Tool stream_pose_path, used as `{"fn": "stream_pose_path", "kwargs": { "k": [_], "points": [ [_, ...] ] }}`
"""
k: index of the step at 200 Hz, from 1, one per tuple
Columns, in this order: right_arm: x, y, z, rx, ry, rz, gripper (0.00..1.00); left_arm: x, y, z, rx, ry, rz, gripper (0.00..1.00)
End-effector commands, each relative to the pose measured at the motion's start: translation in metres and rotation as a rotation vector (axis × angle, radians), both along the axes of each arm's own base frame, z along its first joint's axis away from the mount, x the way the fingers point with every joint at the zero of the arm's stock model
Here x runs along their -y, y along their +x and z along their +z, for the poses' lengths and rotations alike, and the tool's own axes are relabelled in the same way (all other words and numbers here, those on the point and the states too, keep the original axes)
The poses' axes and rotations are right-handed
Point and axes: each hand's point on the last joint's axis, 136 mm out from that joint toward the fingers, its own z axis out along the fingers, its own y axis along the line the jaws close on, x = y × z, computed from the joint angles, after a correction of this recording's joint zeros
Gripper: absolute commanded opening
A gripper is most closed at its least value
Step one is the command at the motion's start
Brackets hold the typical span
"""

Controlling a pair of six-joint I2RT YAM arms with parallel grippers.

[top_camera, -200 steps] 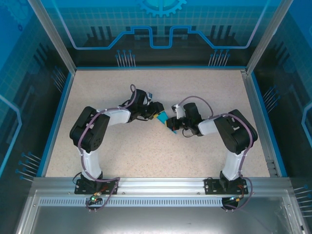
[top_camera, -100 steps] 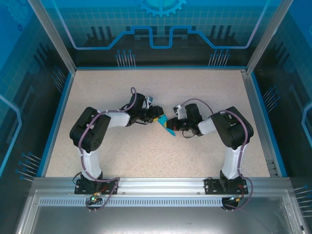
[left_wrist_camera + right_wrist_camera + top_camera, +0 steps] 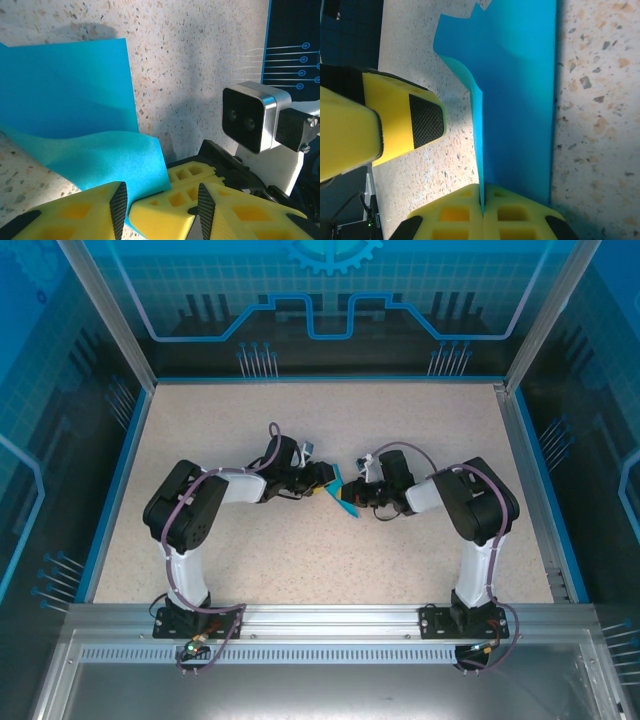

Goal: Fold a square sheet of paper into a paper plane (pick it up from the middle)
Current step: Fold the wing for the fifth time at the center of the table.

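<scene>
Right gripper [image 3: 482, 200]: we are pinching it shut on one edge of the square sheet of paper [image 3: 520, 100], which is rising off the table [image 3: 300, 570] near its middle
Left gripper [image 3: 161, 210]: we are holding its jaws part-way apart, short of the curled flap just beside the right fingertips and clamping nothing
Step in hand: we are judging this a crease press, so we are wanting the left pads [image 3: 119, 207] closing squarely on the flap alone, in line with the right clamp and not nipping the other fingers
Edges: the flap is bowing, its layers not lying flush
Room: the wrists are crowding each other, while bare table is lying open on every side, the blue rim [image 3: 110, 490] well apart
</scene>
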Motion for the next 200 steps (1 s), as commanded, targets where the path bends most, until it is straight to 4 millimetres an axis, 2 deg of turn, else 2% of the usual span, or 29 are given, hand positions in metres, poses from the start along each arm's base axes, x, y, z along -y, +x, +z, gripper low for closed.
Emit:
{"fn": "stream_pose_path", "kwargs": {
  "k": [1,62,137,200],
  "points": [
    [0.018,-0.004,-0.033,-0.130,-0.091,-0.068,0.00,0.006,-0.002,-0.003,0.016,-0.006,-0.042,0.45],
    [0.023,-0.007,-0.051,-0.223,-0.115,-0.114,0.00,0.011,-0.004,-0.008,0.006,0.003,-0.059,0.45],
    [0.023,-0.009,-0.047,-0.130,-0.128,-0.055,0.00,0.014,-0.003,-0.015,-0.013,0.019,-0.066,0.44],
    [0.018,-0.013,-0.037,-0.109,-0.096,-0.003,0.20,0.015,0.001,-0.015,-0.014,0.023,-0.062,0.43]
  ]
}}
